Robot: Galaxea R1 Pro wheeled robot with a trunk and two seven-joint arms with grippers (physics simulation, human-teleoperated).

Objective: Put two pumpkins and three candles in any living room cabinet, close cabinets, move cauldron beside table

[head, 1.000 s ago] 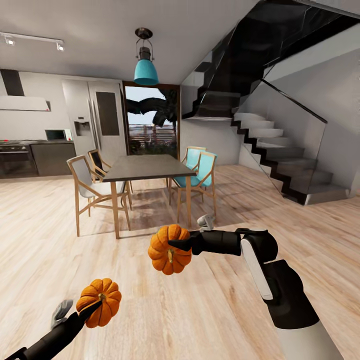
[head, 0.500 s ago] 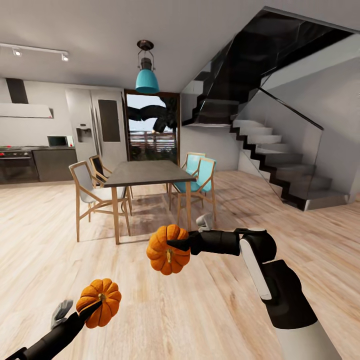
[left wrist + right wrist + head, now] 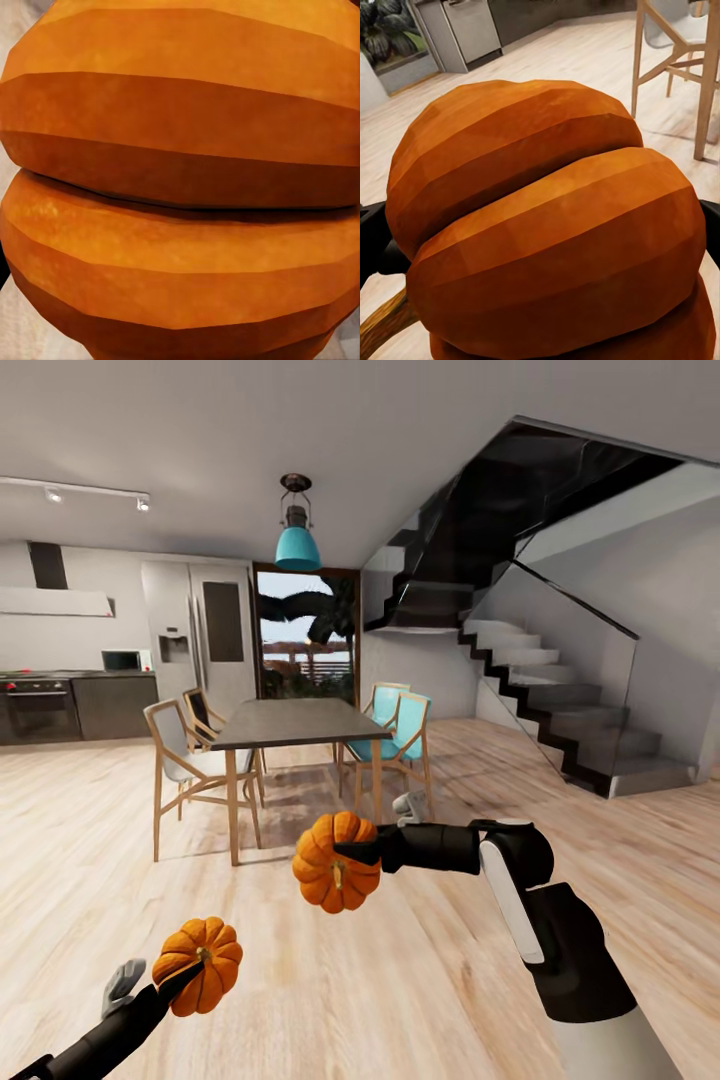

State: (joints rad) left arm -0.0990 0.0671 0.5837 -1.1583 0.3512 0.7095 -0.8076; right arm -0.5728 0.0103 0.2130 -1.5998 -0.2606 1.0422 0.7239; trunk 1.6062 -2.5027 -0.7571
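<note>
Left arm point(image 3: 95, 1040) cut by frame edge; left claw point(image 3: 185, 970) half hidden behind pumpkin point(image 3: 198, 964).

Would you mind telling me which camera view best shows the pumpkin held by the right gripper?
The head view: the whole pumpkin shows there, clamped by the right gripper above the wooden floor. The right wrist view shows that pumpkin close up, ribs and stem, its outline cropped. The left wrist view shows the other pumpkin.

Wood floor point(image 3: 90, 880); dining table point(image 3: 295, 720); teal lamp point(image 3: 298, 545); staircase point(image 3: 560, 690)
</note>
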